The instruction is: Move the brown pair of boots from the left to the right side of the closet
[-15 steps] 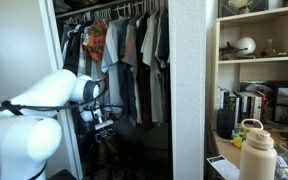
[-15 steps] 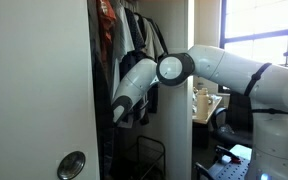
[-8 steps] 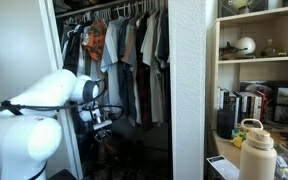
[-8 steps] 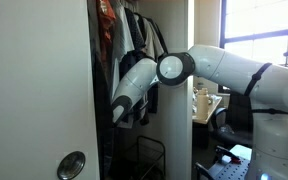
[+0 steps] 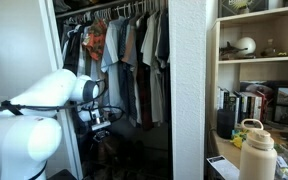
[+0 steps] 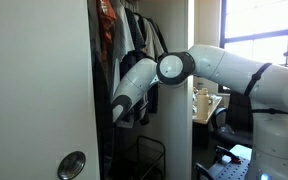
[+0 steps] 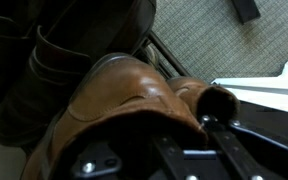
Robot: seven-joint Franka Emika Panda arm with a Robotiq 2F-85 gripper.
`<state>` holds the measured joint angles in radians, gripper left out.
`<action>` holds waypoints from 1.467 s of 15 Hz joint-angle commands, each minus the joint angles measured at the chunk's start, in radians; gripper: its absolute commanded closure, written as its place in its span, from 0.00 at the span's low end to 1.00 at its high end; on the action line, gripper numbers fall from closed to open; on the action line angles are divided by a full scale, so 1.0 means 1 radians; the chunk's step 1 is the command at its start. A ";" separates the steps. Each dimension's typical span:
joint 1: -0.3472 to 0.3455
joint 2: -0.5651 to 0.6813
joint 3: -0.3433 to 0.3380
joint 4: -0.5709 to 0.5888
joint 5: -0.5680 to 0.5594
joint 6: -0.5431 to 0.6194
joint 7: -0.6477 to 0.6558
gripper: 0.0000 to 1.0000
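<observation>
Jaw state cannot be determined. In the wrist view only one black finger (image 7: 219,102) shows, at right of centre, its rounded tip touching the leather of the brown boot (image 7: 124,95). The opposing finger is hidden in the boot's dark opening. The black linkage of the gripper (image 7: 169,140) fills the lower edge of the frame.

Boot position:
- The brown boot occupies the centre of the wrist view, directly against the gripper.
- Its opening edge lies under the visible fingertip.
- A dark boot (image 7: 44,60) stands at upper left, touching the brown boot.
- Grey carpet (image 7: 204,35) shows at upper right, with a black object (image 7: 246,10) at the top edge.

Arm position:
- In an exterior view the arm (image 5: 44,100) enters from the lower left, and the gripper (image 5: 102,124) sits low inside the closet, left of frame centre.
- A dark shape (image 5: 106,150) sits just below the gripper; it is too dark to identify.
- Clothes (image 5: 124,55) hang from a rail (image 5: 114,12) above the gripper.
- In an exterior view the arm (image 6: 204,65) reaches from the right into the closet. The door (image 6: 34,90) at left hides the gripper.

Surroundings: shelves (image 5: 259,60) stand at right of the closet, with a bottle (image 5: 256,150) at lower right.
</observation>
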<state>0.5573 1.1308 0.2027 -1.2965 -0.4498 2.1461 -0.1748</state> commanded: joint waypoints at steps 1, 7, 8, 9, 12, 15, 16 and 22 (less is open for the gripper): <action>-0.021 -0.039 0.047 -0.056 0.088 0.008 0.079 0.96; -0.104 -0.088 0.124 -0.068 0.244 0.095 0.132 0.96; -0.117 -0.092 0.136 -0.076 0.267 0.127 0.147 0.96; -0.127 -0.095 0.145 -0.081 0.282 0.156 0.160 0.96; -0.159 -0.116 0.162 -0.104 0.315 0.238 0.198 0.96; -0.183 -0.156 0.167 -0.128 0.311 0.306 0.230 0.97; -0.190 -0.170 0.166 -0.134 0.308 0.324 0.239 0.97; -0.203 -0.232 0.147 -0.144 0.281 0.406 0.255 0.97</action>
<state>0.3603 1.0271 0.3499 -1.3816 -0.1627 2.5089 0.0452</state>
